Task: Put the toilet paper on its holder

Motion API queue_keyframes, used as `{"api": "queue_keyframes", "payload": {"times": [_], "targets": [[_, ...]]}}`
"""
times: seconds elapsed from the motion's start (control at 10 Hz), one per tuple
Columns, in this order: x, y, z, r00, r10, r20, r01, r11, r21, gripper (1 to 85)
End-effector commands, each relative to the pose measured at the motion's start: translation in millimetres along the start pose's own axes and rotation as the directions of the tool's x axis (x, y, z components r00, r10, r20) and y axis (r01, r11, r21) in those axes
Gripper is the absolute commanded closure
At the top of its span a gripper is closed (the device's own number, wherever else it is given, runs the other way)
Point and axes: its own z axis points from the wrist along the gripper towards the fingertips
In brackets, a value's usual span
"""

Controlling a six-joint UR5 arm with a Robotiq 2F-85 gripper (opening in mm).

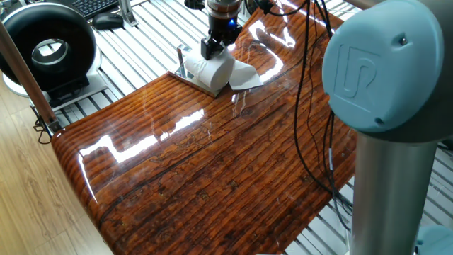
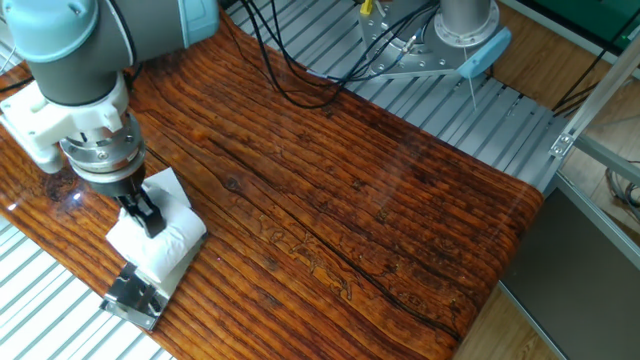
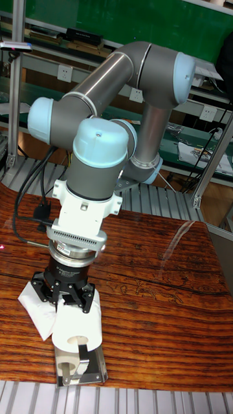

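Note:
The white toilet paper (image 1: 216, 71) lies on its side at the far edge of the wooden table, its loose sheet (image 1: 246, 76) trailing to the right. It sits over the chrome holder (image 1: 183, 60), whose base plate (image 3: 87, 376) shows beneath it. In the tall fixed view the holder's bent bar (image 3: 81, 354) reaches into the roll's hollow core (image 3: 72, 341). My gripper (image 3: 68, 299) comes down from above, and its black fingers (image 2: 147, 217) press into the toilet paper (image 2: 165, 250), shut on it. The holder (image 2: 131, 294) pokes out at the table's edge.
A large black ring-shaped device (image 1: 48, 47) stands off the table's left side, with a keyboard and a mouse (image 1: 108, 21) behind it. Black cables (image 1: 311, 106) hang over the right part of the table. My arm's blue-capped joint (image 1: 382, 64) fills the near right.

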Motion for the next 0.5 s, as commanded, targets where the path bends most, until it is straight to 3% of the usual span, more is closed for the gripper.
{"api": "queue_keyframes", "payload": {"times": [0.0, 0.3, 0.4], "targets": [[-13.2, 6.7, 3.0, 1.0, 0.0, -0.01, 0.0, 1.0, -0.002, 84.7], [-24.9, 1.2, -0.8, 1.0, -0.021, 0.003, 0.021, 1.0, 0.008, 84.7], [-30.5, 0.0, -4.9, 0.999, -0.031, 0.009, 0.031, 0.999, -0.008, 84.7]]}}
